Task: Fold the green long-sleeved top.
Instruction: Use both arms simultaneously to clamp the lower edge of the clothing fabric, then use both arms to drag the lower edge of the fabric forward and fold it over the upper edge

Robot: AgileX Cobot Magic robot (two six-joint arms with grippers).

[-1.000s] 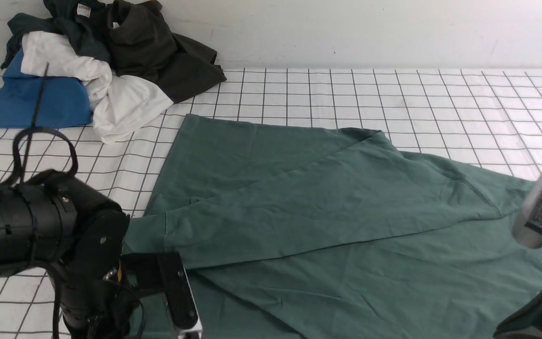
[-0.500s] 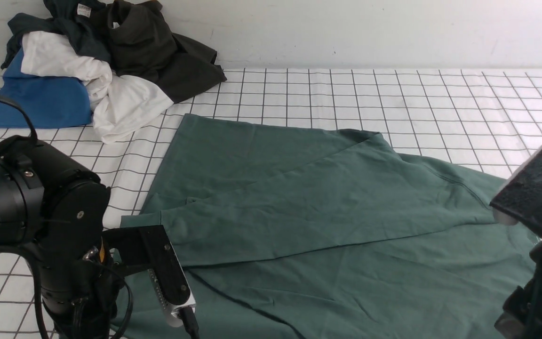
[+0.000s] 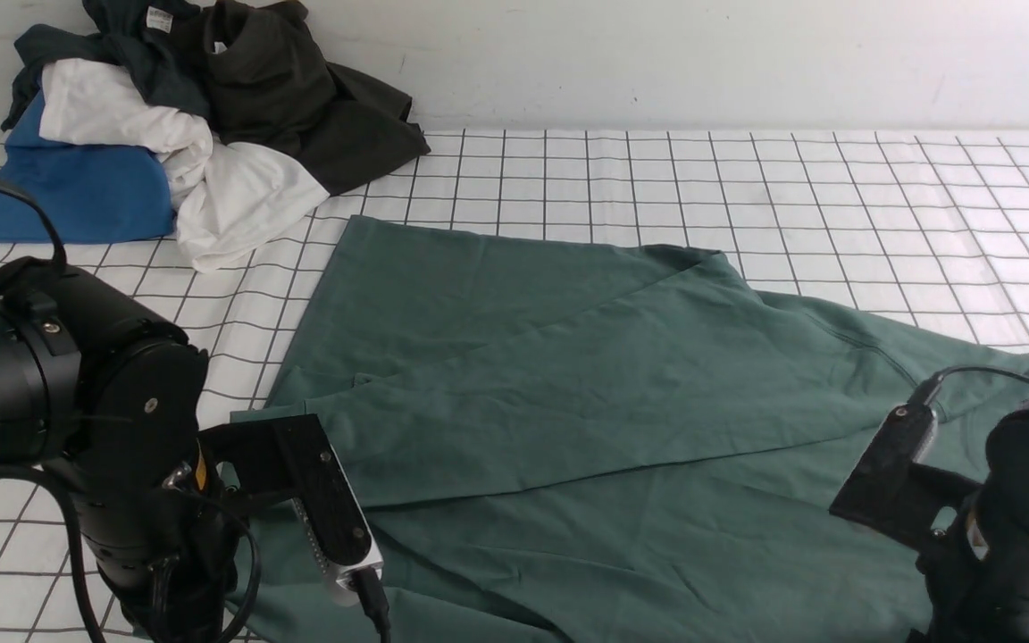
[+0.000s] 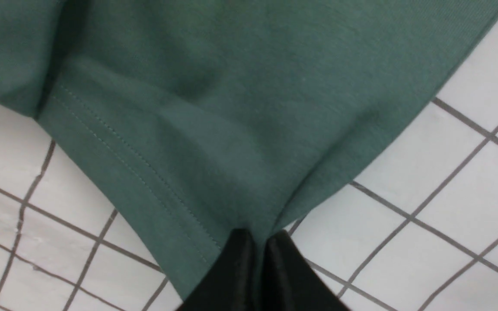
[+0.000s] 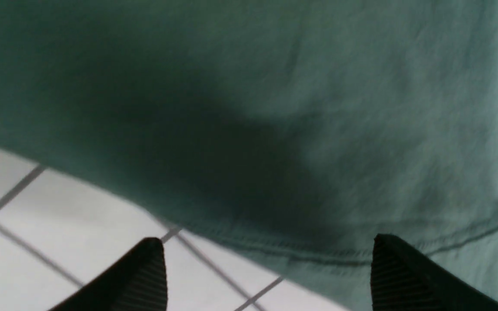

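Observation:
The green long-sleeved top [image 3: 568, 402] lies spread over the middle of the gridded table, one sleeve folded across its body. Its logo and neck label are hidden. My left gripper [image 4: 260, 235] is shut on the top's stitched hem [image 4: 214, 108] at its near left corner, the cloth pinched between the black fingers. My left arm [image 3: 121, 429] hides that grip in the front view. My right gripper [image 5: 268, 246] is open, its fingers wide apart, low over the top's hem edge [image 5: 318, 108] at the near right. My right arm [image 3: 1006, 500] stands there.
A pile of clothes sits at the back left: a blue one [image 3: 59, 192], a white one [image 3: 211, 192], a dark olive-black one [image 3: 300, 98] and a dark teal one with a white tag [image 3: 144, 40]. The white gridded cloth [image 3: 747, 179] runs back to the wall.
My right gripper has come down from high at the right edge to low over the top's near right hem. My left arm shifted slightly, still holding the near left corner.

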